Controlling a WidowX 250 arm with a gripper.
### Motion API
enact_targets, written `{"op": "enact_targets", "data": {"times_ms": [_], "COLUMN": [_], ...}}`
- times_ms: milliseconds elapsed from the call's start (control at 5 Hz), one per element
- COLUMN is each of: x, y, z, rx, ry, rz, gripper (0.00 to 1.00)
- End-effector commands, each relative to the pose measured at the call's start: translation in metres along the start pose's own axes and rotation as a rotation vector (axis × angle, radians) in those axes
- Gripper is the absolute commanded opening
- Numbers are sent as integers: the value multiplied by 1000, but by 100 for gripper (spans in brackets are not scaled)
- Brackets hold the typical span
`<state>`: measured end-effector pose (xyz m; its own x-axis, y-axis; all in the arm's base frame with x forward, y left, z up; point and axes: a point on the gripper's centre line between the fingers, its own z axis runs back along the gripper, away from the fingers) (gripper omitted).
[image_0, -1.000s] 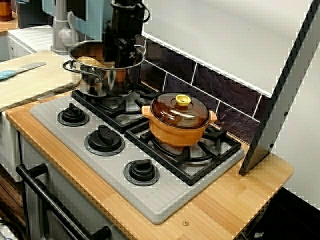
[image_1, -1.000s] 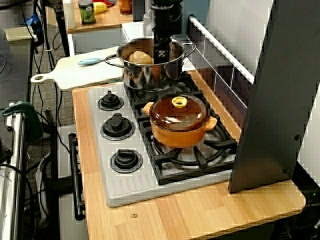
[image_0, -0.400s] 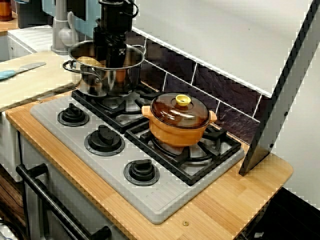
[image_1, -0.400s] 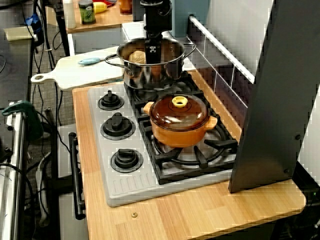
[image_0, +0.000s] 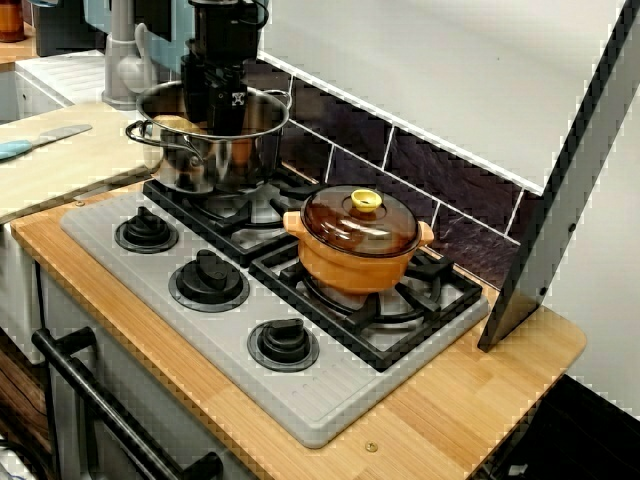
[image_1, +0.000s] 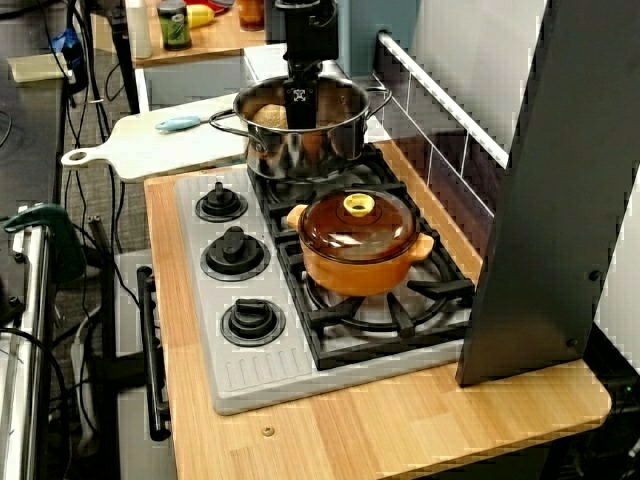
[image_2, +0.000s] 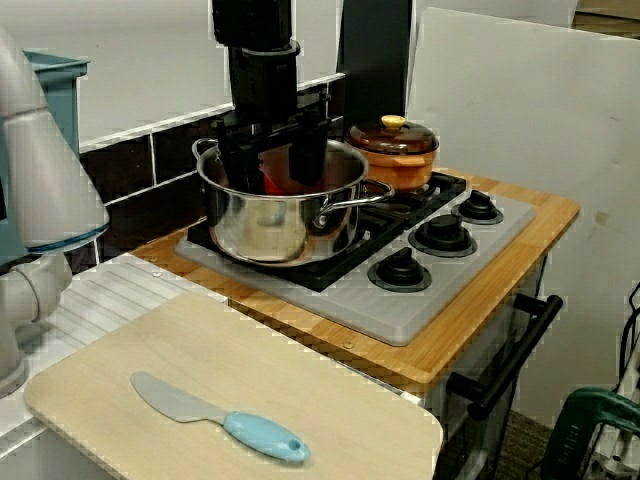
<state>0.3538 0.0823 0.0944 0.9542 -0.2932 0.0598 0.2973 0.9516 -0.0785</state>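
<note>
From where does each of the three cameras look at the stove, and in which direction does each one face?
View from the front: sits on the knob side of the stove, faces the tiled wall; the gripper hangs in the steel pot.
View beside the orange pot: looks along the stove toward the cutting board; the gripper shows.
View over the cutting board: looks the opposite way, toward the orange pot; the gripper's fingers stand apart.
All three share both pots and the gripper.

The black jaws stand apart, dipped into the steel pot (image_2: 262, 228). Beyond the pot, to its right, sits a lidded orange casserole (image_2: 395, 150); nearer than the pot lies a blue-handled knife (image_2: 220, 420).
</note>
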Motion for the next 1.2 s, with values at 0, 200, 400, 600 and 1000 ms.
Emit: {"op": "enact_targets", "data": {"times_ms": [0, 200, 400, 600, 1000], "x": [12, 14, 15, 15, 16], "y": [-10, -18, -24, -27, -28], "z": [27, 23, 19, 14, 7], "rx": [51, 64, 74, 93, 118], "ry": [-74, -75, -73, -75, -77], "rz": [8, -1, -6, -5, 1], "gripper": [100, 100, 100, 100, 100]}}
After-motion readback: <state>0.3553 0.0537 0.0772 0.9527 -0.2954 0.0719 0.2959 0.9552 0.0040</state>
